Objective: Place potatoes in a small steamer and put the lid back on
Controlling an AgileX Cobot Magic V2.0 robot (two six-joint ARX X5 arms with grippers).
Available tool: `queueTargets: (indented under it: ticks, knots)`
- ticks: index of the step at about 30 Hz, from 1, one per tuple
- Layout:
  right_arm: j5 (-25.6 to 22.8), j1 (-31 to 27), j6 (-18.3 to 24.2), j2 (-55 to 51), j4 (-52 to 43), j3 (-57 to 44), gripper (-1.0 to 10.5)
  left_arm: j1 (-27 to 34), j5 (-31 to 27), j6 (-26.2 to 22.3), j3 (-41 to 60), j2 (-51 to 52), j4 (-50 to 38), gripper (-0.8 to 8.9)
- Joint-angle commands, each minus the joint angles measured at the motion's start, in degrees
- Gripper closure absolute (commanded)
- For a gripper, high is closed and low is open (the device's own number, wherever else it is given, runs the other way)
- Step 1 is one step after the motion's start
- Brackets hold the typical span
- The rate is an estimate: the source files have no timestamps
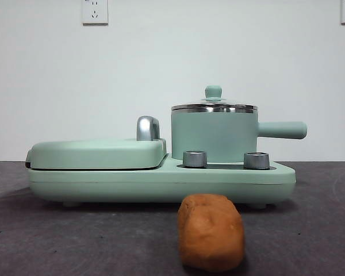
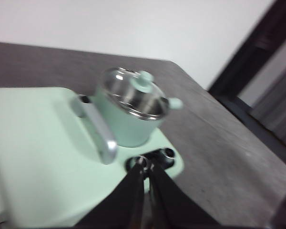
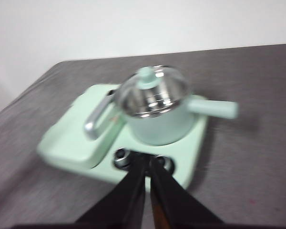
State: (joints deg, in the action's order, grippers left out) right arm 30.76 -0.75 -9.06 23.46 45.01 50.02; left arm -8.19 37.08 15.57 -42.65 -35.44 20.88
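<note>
Jaws: both pairs closed, empty | lid (image 1: 214,107) seated on small steamer (image 1: 214,137) | potato (image 1: 211,231) at steamer's 6 o'clock on counter (image 1: 310,230) | risk: glass lid slips if knob pinched off-centre.

Lid (image 1: 213,99) on steamer (image 1: 214,136); potato (image 1: 211,232) lies before it.

A dark grey, slightly mottled table (image 1: 310,230) is carrying everything here. A mint-green cooking appliance (image 1: 161,183) is sitting flat on it, stretching across most of the front view. An orange-brown potato (image 1: 210,231) is lying directly on the table in front of the appliance, nearer the camera, its far end just beside the appliance's base below the two steel knobs.
</note>
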Motion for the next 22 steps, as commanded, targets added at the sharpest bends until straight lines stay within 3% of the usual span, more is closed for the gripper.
queueTargets:
  ticks: [1,9,11,12,16,19,22]
  knots:
    - [4.3,0.2,2.7,1.3,0.2,1.3,9.3,-0.7,1.9,-1.5,-2.5,-2.3,-0.3,7.98]
    - [4.8,0.1,4.2,1.6,0.2,1.3,9.3,-1.3,1.9,-1.6,-2.9,-5.7,-1.1,7.91]
    - [4.0,0.1,4.1,1.6,0.2,1.3,9.3,-1.3,1.9,-1.2,-2.9,-6.1,-1.2,7.53]
    - [3.5,0.1,3.9,1.6,0.2,1.3,9.1,-1.3,1.9,-0.5,-2.9,-6.3,-1.3,6.83]
    - [3.5,0.1,3.9,1.6,0.3,1.3,6.6,-1.3,1.9,1.9,-3.0,-7.4,-1.5,3.63]
    - [3.5,0.1,3.9,1.6,0.3,1.3,5.3,-1.4,1.9,2.1,-3.0,-8.5,-2.7,3.45]
    - [3.5,0.1,3.9,1.6,0.3,1.3,4.9,-2.7,1.9,2.1,-4.3,-10.4,-2.8,3.45]
